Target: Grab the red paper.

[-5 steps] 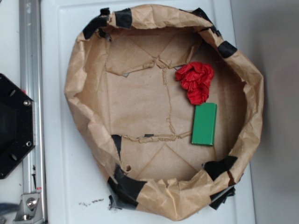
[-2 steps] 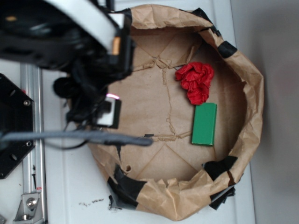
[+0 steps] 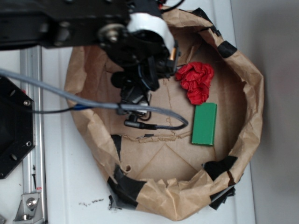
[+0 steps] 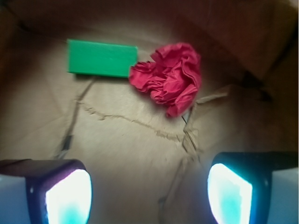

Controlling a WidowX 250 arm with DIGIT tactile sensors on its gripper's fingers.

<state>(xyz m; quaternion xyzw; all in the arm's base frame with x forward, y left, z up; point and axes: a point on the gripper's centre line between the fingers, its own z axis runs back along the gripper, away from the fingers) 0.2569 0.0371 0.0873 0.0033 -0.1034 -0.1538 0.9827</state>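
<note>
Red paper [image 4: 168, 79]: crumpled wad, lying on floor of brown paper bowl [image 3: 243, 88], toward far-right side in exterior view [image 3: 196, 81], one end touching or very nearly touching short end of green block [image 3: 204, 123]. Same relation in wrist view: green block [image 4: 102, 58] at upper left, wad just beside its right end. Gripper [image 4: 149, 191]: spread wide, nothing between the fingers [image 4: 67, 193], both pads at bottom corners of wrist view with bare brown paper between them. Gripper body in exterior view [image 3: 140, 91] over middle-left of bowl floor, beside the wad but not above it; height over floor not determinable. Grey cable [image 3: 56, 95] trailing across left rim toward black mount [image 3: 14, 126] on white counter [image 3: 60, 186]. Step in hand, by judgement: approach, grasp not yet begun. Next move, by judgement: advance toward the wad until centred between the fingers, then descend and close. Caution: keep clear of the green block, since contact at that end risks catching or pushing it along with the wad. Expect soft, irregular paper to compress under closure; seat fingers around the bulk, not a loose fold. Wrist view slightly blurred; fine creases unreliable for aiming.
</note>
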